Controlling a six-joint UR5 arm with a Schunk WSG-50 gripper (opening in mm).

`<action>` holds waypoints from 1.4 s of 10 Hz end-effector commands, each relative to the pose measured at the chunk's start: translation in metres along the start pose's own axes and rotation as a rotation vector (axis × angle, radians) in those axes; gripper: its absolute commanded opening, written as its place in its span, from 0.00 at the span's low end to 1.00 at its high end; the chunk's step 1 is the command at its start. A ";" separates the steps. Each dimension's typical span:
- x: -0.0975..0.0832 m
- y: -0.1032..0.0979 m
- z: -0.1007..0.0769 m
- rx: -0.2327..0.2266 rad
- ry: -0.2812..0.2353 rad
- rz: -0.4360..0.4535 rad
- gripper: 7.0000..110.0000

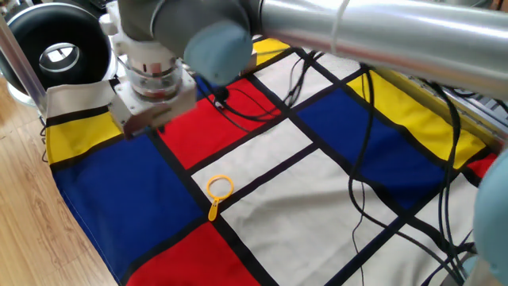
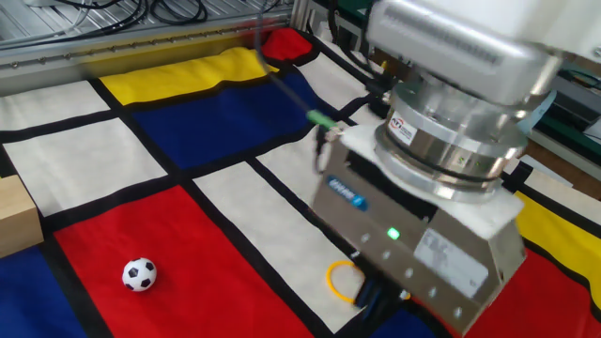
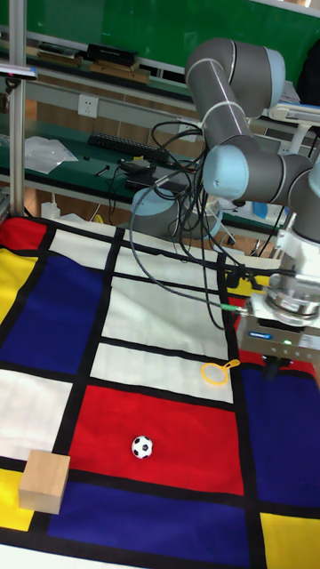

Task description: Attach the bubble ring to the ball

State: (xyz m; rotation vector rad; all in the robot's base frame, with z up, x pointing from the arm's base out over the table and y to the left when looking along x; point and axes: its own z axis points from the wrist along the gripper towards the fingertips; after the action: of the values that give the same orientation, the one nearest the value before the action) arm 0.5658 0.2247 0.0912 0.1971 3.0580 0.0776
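The jaws (image 2: 368, 299) hung high over the chequered cloth (image 3: 142, 311) that covered the worktop, their dark fingertips just showing under the silver Schunk housing (image 2: 423, 258). Motion blur and the housing hid the gap between them, so I could not tell how far apart they stood; nothing could be seen held in them.

The bubble ring (image 2: 342, 281) lay flat on the cloth well below the jaws. In the other fixed view its yellow hoop was partly hidden behind the fingertips. In the tall fixed view the bubble ring (image 3: 217, 372) sat on a white panel close to a black stripe, to the left of the housing and a little below it. In one fixed view the bubble ring (image 1: 219, 191) lay well clear of the arm, its short handle crossing a black line.

The ball (image 2: 139, 274), a small black-and-white football, rested on a red panel well apart from the jaws, with the ring between the two. A wooden block (image 3: 44, 481) stood further off still, beyond the ball (image 3: 142, 446).
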 end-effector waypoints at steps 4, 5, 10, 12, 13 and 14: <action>0.029 -0.030 0.024 0.044 0.007 0.156 0.00; 0.032 -0.028 0.024 0.036 0.021 0.175 0.00; -0.056 -0.030 0.010 0.011 -0.338 0.202 0.00; -0.019 -0.036 0.019 0.037 -0.194 0.319 0.00; 0.008 -0.039 0.026 0.063 -0.096 0.367 0.00; 0.035 -0.033 0.042 0.060 -0.047 0.417 0.00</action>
State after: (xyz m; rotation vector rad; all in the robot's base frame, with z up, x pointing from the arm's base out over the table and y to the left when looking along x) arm 0.5708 0.1884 0.0636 0.6009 2.8518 -0.0121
